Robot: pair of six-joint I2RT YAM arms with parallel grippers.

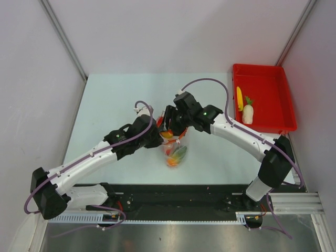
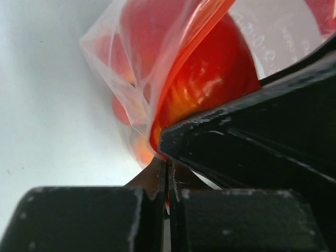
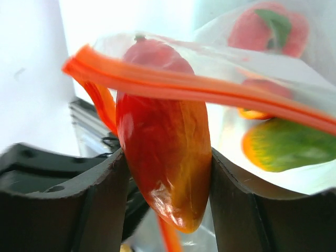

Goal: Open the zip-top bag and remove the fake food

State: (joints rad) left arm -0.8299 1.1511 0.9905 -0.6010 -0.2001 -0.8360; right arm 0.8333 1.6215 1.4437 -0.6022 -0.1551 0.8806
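Observation:
The zip-top bag [image 1: 176, 153] hangs just above the table centre between both arms, its mouth open. My left gripper [image 1: 157, 137] is shut on the bag's rim [image 2: 137, 113] at the red-orange zip strip, and my jaws [image 2: 169, 176] meet with thin plastic between them. My right gripper [image 1: 170, 126] is at the bag's mouth, shut on a glossy red-orange fake food piece [image 3: 163, 152] whose tip pokes out past the zip strip [image 3: 220, 92]. An orange-green fruit [image 3: 289, 144] and a red piece with a green top [image 3: 265, 29] lie deeper in the bag.
A red tray [image 1: 268, 79] stands at the back right and holds a white radish with a green top [image 1: 248, 113] and a yellow piece [image 1: 240, 98]. Grey walls close in the light table [image 1: 115, 100] on the left, right and back.

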